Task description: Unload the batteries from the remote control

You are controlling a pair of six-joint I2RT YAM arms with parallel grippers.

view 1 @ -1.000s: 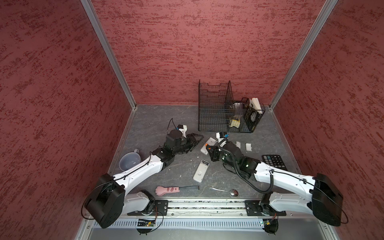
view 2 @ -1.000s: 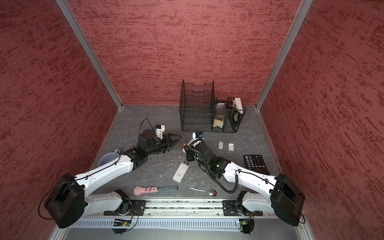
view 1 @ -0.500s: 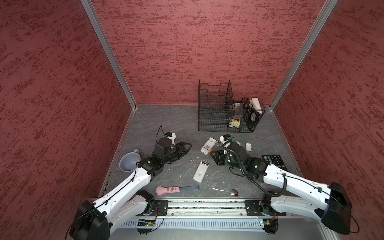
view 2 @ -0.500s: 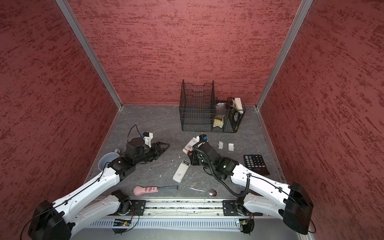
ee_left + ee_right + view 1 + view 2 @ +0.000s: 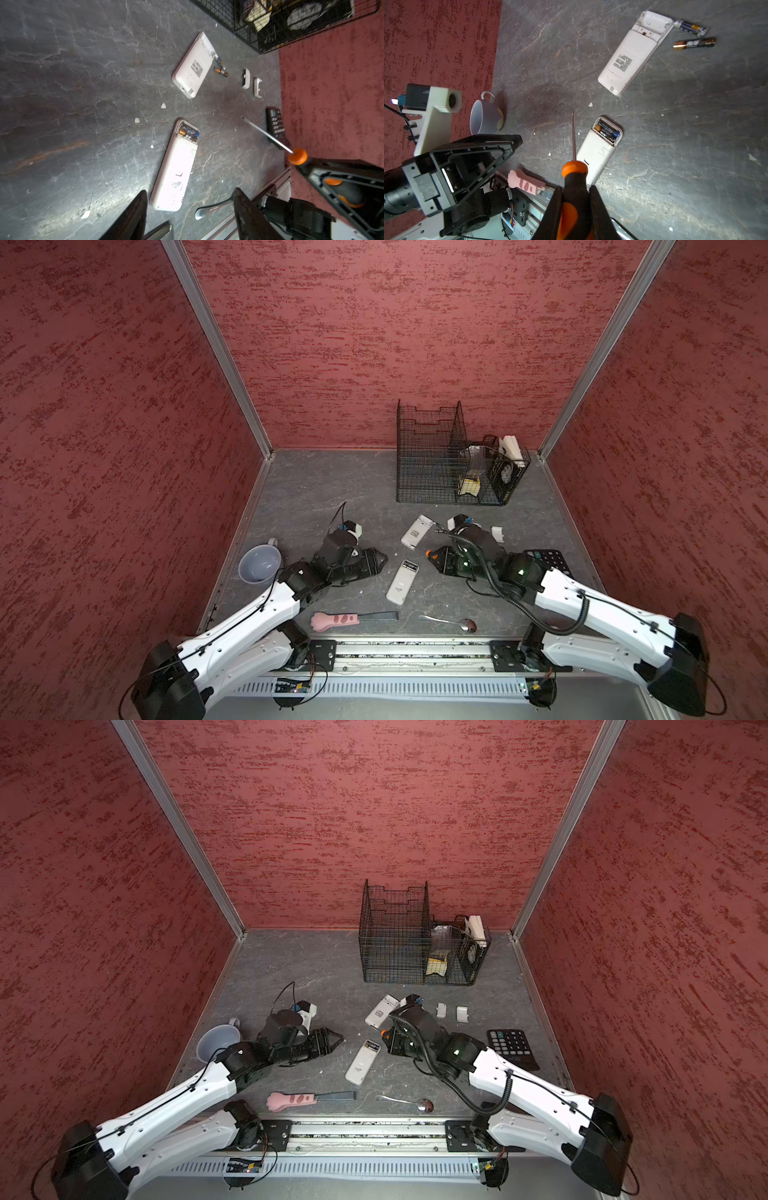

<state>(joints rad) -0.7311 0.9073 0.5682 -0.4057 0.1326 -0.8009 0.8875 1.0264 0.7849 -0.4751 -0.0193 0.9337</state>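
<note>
Grey stone desk [image 5: 316,489] fills the lower middle of both top views. I see two white remotes on it, between my two arms. The near remote [image 5: 402,581] lies face down with its back open. The far remote [image 5: 416,532] lies closer to the wire basket [image 5: 428,472]. My left tool [image 5: 376,560] hangs beside the near remote, not touching it. My right tool [image 5: 434,560] grips an orange-handled screwdriver [image 5: 432,557]. A purple cup [image 5: 259,564], a pink paw spatula [image 5: 336,620] and a spoon [image 5: 451,621] lie near the front.

From the left wrist, my left tool's black fingers [image 5: 128,216] stand apart with nothing in them, so it is open. Two batteries [image 5: 188,133] sit inside the near remote. Two loose batteries [image 5: 220,71] lie just beside the far remote. Two small white covers [image 5: 251,82] lie near a calculator [image 5: 275,122].

From the right wrist, my right tool holds the screwdriver tight. Its thin tip points beside the near remote's open end.
</note>
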